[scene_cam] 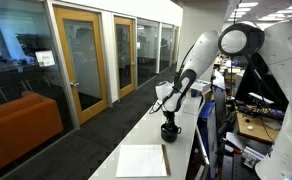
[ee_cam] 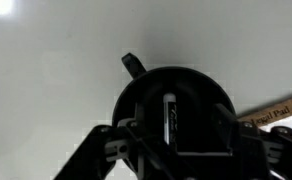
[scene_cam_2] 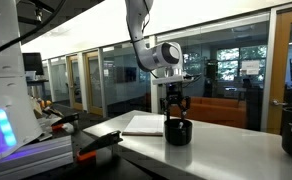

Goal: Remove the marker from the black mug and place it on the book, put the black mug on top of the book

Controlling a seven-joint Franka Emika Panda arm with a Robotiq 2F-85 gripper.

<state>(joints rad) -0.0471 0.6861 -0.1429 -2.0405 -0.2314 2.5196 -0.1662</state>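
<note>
The black mug point(scene_cam: 169, 130) stands on the white table next to the book point(scene_cam: 141, 160), a flat white rectangle with a dark edge. Both also show in an exterior view, the mug point(scene_cam_2: 178, 132) in front of the book point(scene_cam_2: 144, 124). In the wrist view I look straight down into the mug point(ee_cam: 146, 100), its handle pointing up-left. The marker point(ee_cam: 169, 112) stands inside it. My gripper point(ee_cam: 181, 128) is open, right above the mug's mouth, with its fingers on either side of the marker. It hangs just over the mug in both exterior views point(scene_cam: 170, 113) point(scene_cam_2: 175, 108).
The table is long and narrow, with its edge point(scene_cam: 191, 150) close beside the mug. A corner of the book point(ee_cam: 281, 108) shows at the right in the wrist view. A desk with equipment point(scene_cam: 251, 125) stands beyond the table, and glass walls run along the corridor.
</note>
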